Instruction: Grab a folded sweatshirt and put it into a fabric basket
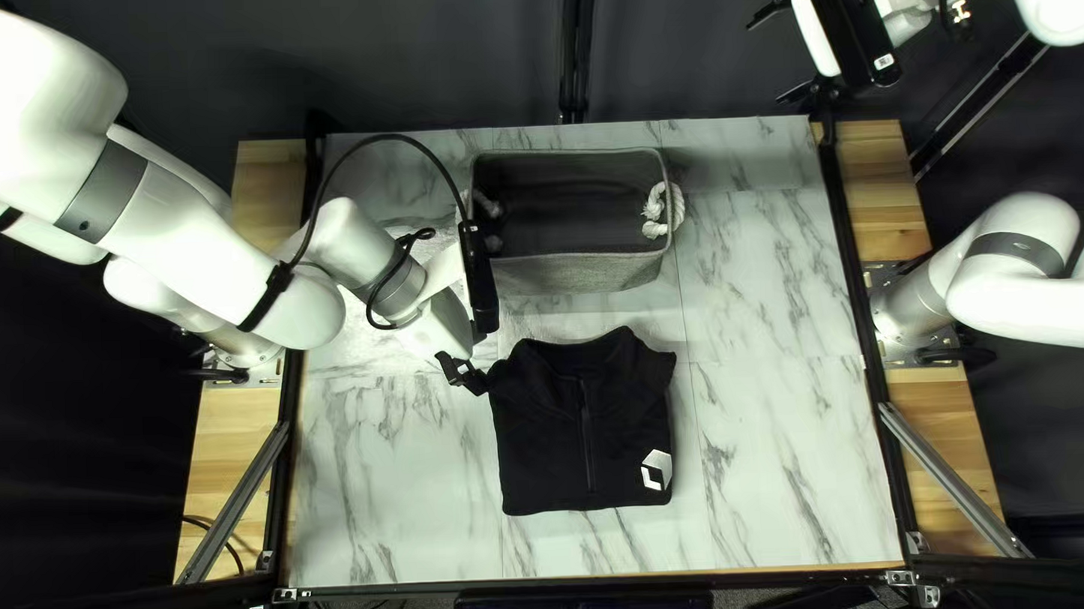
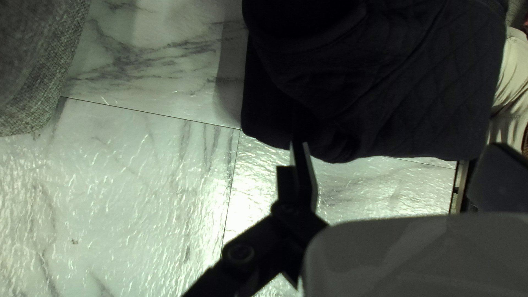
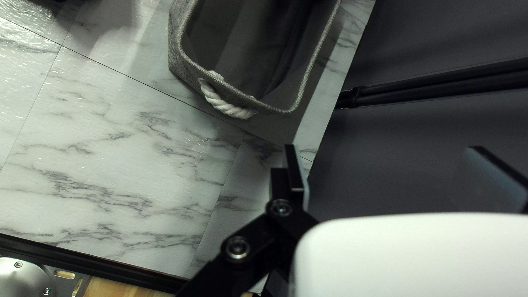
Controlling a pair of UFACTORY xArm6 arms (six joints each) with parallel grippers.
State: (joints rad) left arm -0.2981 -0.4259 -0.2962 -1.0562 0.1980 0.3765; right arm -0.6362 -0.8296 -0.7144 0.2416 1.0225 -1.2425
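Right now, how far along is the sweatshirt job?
Done: sweatshirt lies folded on the table. In hand: nothing gripped; left jaws stand open at its edge, right jaws open, away from it. To go: grip, lift and place it in the basket, which doesn't hold it yet.

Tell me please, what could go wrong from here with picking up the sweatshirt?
The open left tool is at one shoulder edge of the folded sweatshirt, so it may grip only there and the fold could loosen. The left arm's wrist looks close to the basket, so lifting might bump it.
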